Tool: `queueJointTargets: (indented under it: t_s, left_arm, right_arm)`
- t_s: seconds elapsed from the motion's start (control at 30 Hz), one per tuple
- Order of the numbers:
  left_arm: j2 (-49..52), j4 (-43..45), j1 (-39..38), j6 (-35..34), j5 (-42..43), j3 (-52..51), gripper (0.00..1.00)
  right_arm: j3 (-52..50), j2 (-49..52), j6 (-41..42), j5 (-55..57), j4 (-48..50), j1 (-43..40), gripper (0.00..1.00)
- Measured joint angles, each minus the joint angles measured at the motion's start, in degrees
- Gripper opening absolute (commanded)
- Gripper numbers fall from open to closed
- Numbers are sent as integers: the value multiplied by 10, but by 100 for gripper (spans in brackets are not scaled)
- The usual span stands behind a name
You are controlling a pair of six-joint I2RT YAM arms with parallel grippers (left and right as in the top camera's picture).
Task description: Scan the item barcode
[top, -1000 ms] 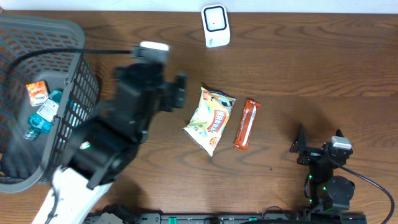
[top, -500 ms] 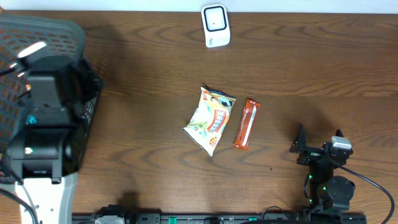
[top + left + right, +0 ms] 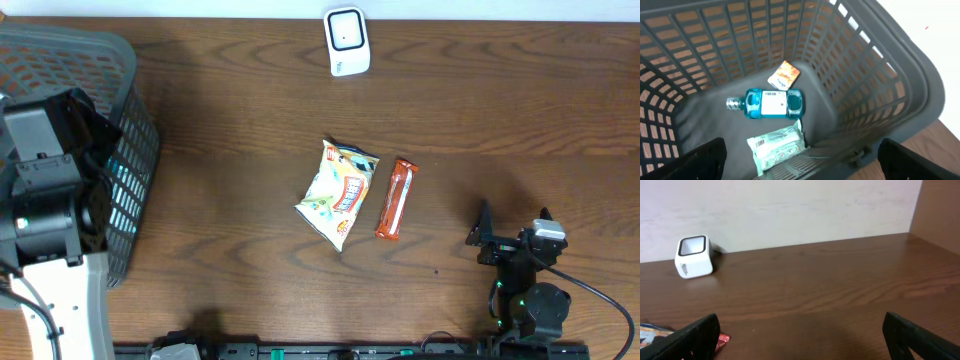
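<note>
On the brown worktop the scanner stands at the far edge, and the left claw hangs released over the basket, probably to fetch the bottle inside for scanning, while the right claw rests released, empty.

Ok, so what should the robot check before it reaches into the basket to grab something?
1. The left pincer is open: ok, jaws wide.
2. It is over the basket: ok, its camera looks straight in.
3. Something to pick: ok, a blue bottle, an orange packet and a green packet lie on the bottom.
4. A barcode shows: ok on the green packet, facing up; cannot tell on the bottle.
5. The scanner is in sight: ok, at the far edge of the table.
6. The right pincer is out of the way: ok, open, by the near edge.
</note>
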Motion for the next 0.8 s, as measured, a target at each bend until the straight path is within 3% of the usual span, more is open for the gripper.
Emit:
queueJointTargets:
  t_s: [0.37,0.8]
  left_arm:
    - [51,-1,16,-14,3,0,97]
    - [88,-7,193,-61,52,0,98]
  right_arm:
    - [0,0,0,0,0,0,99]
    - [0,0,0,0,0,0,99]
